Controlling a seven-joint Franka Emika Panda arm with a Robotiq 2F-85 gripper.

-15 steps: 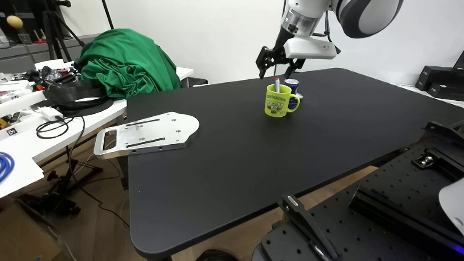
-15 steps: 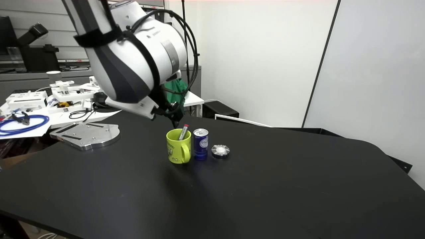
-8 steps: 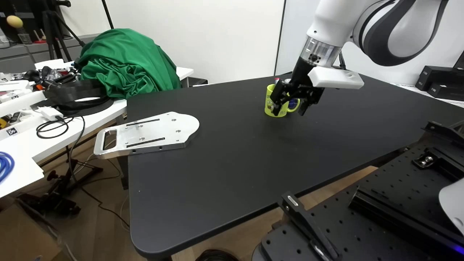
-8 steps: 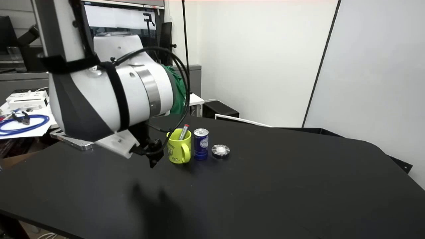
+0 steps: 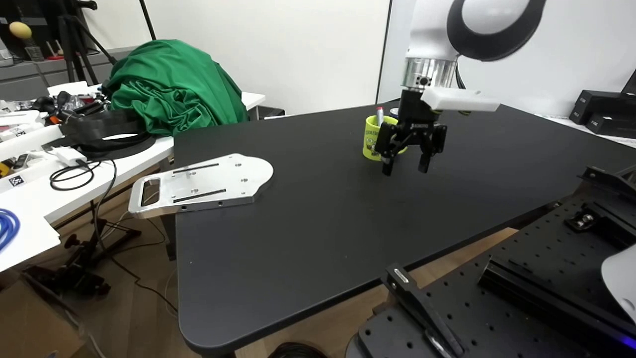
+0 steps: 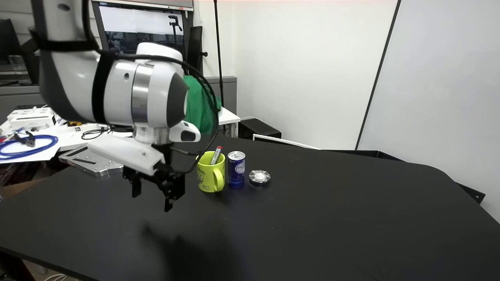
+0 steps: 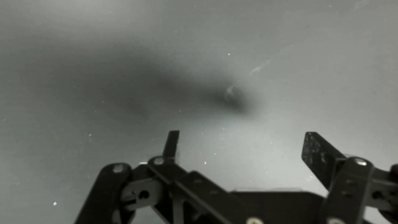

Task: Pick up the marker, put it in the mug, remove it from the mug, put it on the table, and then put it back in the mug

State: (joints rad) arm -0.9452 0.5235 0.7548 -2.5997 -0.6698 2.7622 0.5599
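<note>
A: A marker (image 6: pixel 215 156) leans inside a yellow-green mug (image 6: pixel 207 173), its red end showing above the rim in both exterior views.

B: And the mug itself?

A: Upright on the black surface (image 5: pixel 298 258). A blue can (image 6: pixel 236 171) stands just beside it, and a small round item (image 6: pixel 259 178) rests near the can.

B: Where is the hand (image 7: pixel 242 133)?

A: Above the surface, apart from the mug, its fingers (image 7: pixel 320 155) spread wide and pointing down. It has hold of nothing; the wrist view shows the surface and a blurred shadow (image 7: pixel 161 84) past the fingertips.

B: In an exterior view, though, it covers part of the mug.

A: It hangs in front there, hiding much of the handle.

B: What else shares the surface?

A: A silvery metal plate (image 5: pixel 211 180) with two dark slots, one end jutting past the edge. Beyond the surface, green cloth (image 5: pixel 171 89) sits in a heap.
</note>
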